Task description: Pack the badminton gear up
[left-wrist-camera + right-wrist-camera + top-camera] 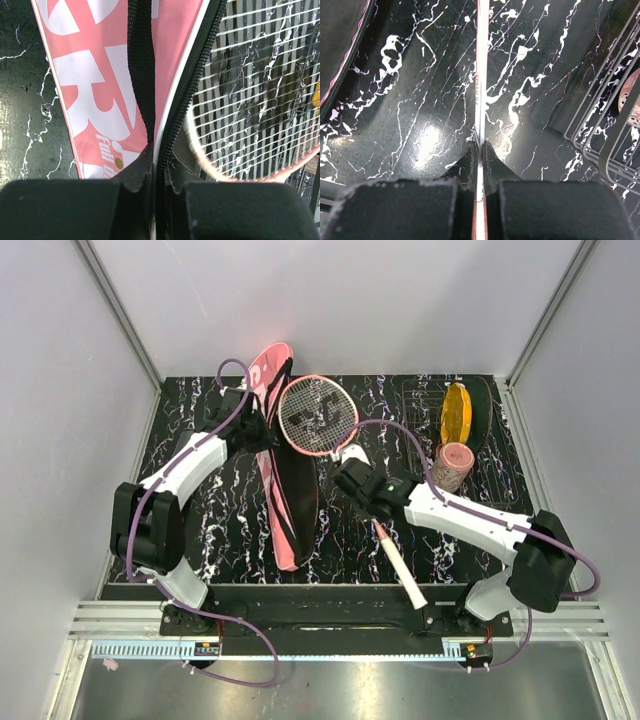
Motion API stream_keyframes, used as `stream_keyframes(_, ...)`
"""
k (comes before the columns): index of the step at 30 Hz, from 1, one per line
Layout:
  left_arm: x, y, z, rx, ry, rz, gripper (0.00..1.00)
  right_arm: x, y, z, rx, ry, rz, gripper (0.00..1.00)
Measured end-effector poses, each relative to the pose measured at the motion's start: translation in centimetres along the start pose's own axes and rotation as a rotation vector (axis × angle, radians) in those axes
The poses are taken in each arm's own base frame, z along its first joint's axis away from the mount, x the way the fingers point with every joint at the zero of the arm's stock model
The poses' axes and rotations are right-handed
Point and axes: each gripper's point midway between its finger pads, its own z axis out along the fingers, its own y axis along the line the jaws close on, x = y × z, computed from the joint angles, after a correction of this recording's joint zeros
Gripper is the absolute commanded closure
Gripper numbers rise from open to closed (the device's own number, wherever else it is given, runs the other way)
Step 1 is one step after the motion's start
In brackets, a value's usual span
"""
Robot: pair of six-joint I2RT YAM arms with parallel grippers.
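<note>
A long pink cover [283,502] with white lettering lies lengthwise on the black marbled table, its zip side gaping. My left gripper [263,430] is shut on the cover's zipped edge [167,140], next to a black strap [141,65]. A pink-framed racket's head [318,415] rests at the cover's open mouth, its strings [260,100] just right of the zip. My right gripper [352,478] is shut on the racket's thin shaft [479,75], which runs straight ahead from the fingertips. The white handle [400,565] trails toward the near edge.
A wire rack [485,455] sits at the back right and shows beside my right gripper [605,125]. On it lie a yellow oval disc [457,412] and a small pinkish cup [453,467]. White walls enclose the table on three sides.
</note>
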Motion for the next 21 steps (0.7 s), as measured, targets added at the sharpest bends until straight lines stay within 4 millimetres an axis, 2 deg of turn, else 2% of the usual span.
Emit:
stream_keyframes(6,-0.4,-0.4,-0.3,0.007,-0.003,0.001,1.00,0.9,1.0,-0.4,0.034,0.000,-0.075,1.00)
stream_keyframes(15,-0.2,-1.1,-0.4,0.019,0.003,0.011,1.00,1.9,2.0,0.6,0.092,0.032,-0.159,1.00)
stream_keyframes(21,0.1,-2.2,-0.3,0.045,-0.003,0.030,1.00,0.7,1.7,0.4,0.127,0.012,-0.174,1.00)
